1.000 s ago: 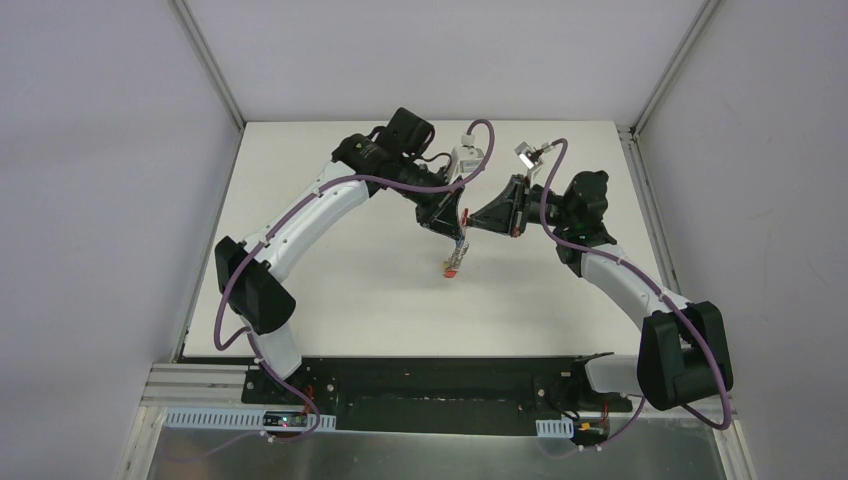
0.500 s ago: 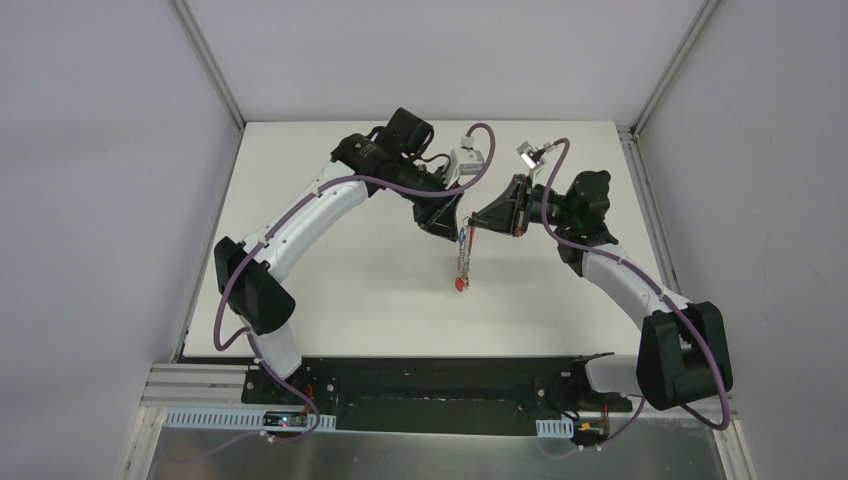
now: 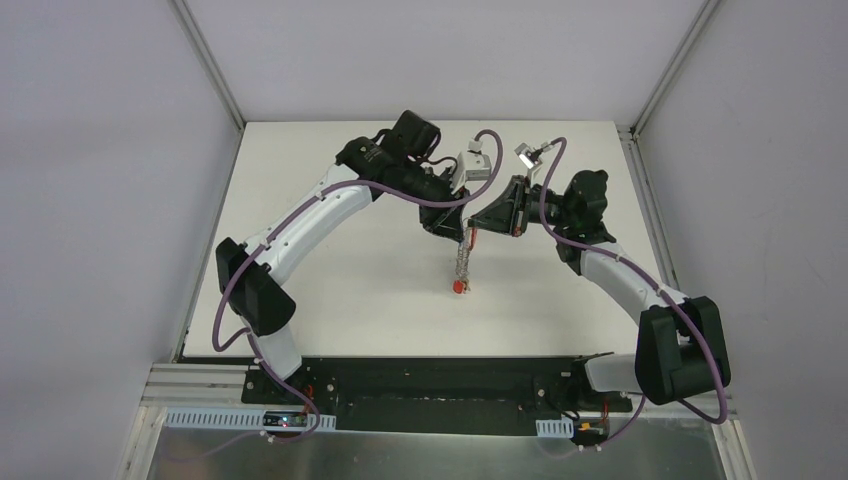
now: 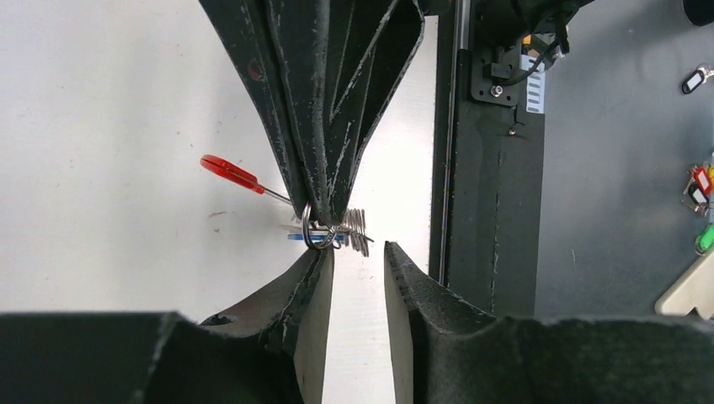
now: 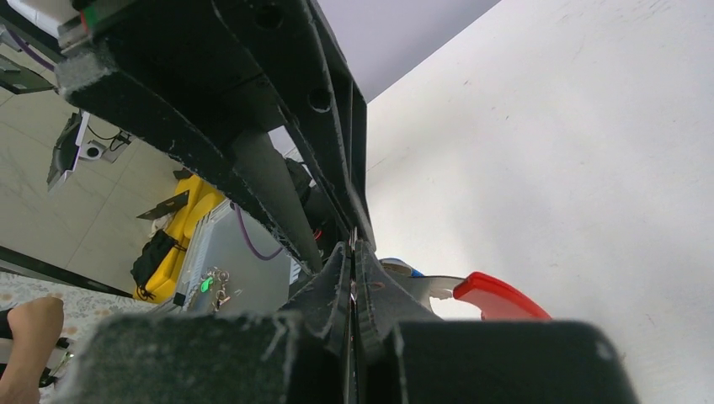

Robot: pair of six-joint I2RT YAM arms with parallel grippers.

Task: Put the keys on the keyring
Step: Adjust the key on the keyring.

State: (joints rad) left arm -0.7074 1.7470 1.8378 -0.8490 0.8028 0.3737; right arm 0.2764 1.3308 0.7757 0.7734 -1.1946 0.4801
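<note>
The keyring (image 3: 461, 262) hangs above the middle of the table, its grey clip row on top and its red half (image 3: 458, 287) at the bottom. My right gripper (image 3: 474, 224) is shut on its top; in the left wrist view its fingers (image 4: 324, 202) pinch a small metal ring (image 4: 319, 237) beside the clips (image 4: 358, 224). A key with a blue tag (image 4: 296, 238) hangs there, and the red half (image 4: 229, 172) sticks out to the left. My left gripper (image 4: 358, 252) is open and empty just below the clips. The right wrist view shows the shut right gripper (image 5: 352, 246), the red half (image 5: 497, 295) and the blue tag (image 5: 402, 268).
The white table (image 3: 340, 270) is bounded by a black rail (image 4: 488, 168) at its near edge. Beyond the rail, on the grey surface, lie several tagged keys (image 4: 698, 187) and one more (image 4: 692, 81). The two arms meet over the table's middle.
The keyring has dropped from a bunched hang to a longer, straight hang, its red end now lower. My left arm has shifted slightly right. The right arm has barely moved.
</note>
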